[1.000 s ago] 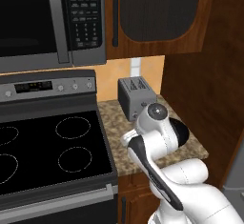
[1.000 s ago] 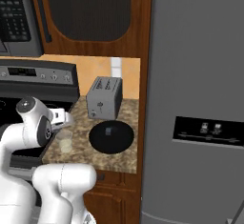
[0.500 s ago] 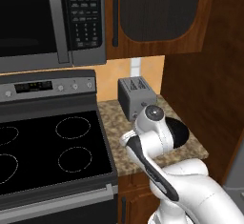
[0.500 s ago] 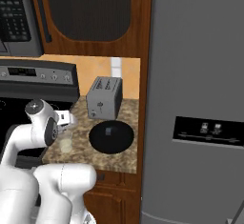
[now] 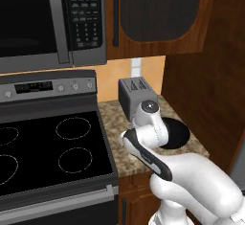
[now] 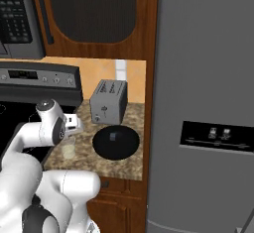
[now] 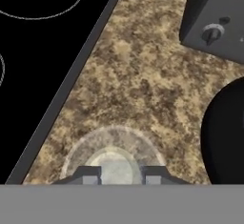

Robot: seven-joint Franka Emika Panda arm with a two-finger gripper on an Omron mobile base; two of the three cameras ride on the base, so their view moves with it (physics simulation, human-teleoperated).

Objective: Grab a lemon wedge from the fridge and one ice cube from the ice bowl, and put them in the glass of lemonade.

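One glass of lemonade (image 7: 114,163) | one ice bowl (image 6: 115,143) – one toaster (image 6: 108,101) | fingers (image 7: 90,175) open – grasping nothing

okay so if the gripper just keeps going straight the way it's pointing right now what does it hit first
Most likely the glass of lemonade: in the hand view the gripper sits just above its rim, fingers open and pointing down into it. The granite counter lies beneath. How far above the glass is hard to judge.

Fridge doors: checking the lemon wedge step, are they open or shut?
Shut: in the right base view the fridge presents a flat, closed grey front.
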